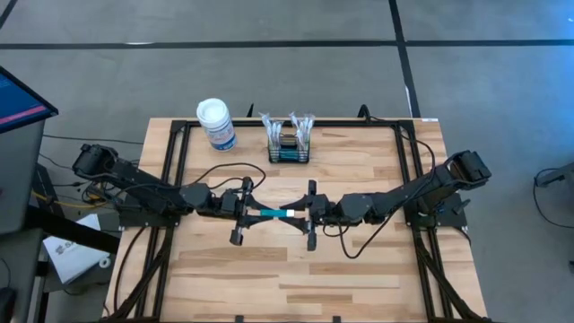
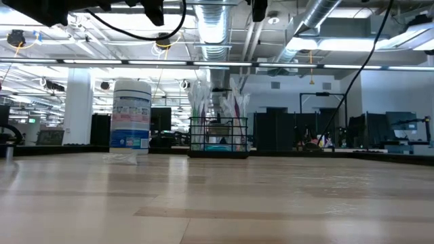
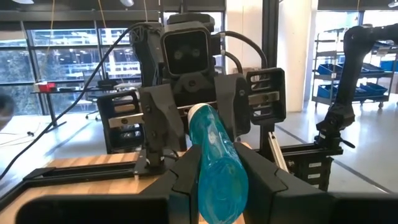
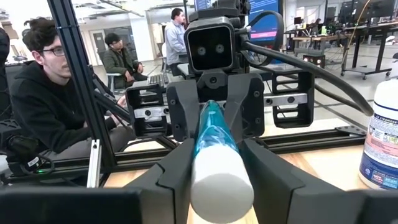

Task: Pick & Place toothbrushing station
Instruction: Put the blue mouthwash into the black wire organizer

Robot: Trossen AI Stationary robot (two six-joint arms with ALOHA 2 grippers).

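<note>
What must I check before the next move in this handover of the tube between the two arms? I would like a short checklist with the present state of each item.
1. Left gripper clamps the teal tube: ok.
2. The tube's white cap sits inside the right gripper: ok.
3. Right gripper holds the cap firmly enough for the left to release: cannot tell.
4. Tube is clear of the table: ok.
5. Wire-mesh basket has free room: cannot tell.
6. Canister stands apart from the basket: ok.

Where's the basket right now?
In the high view the basket sits at the table's far edge, about mid-width, right of the white canister, beyond the two grippers that meet over the table's middle.
</note>
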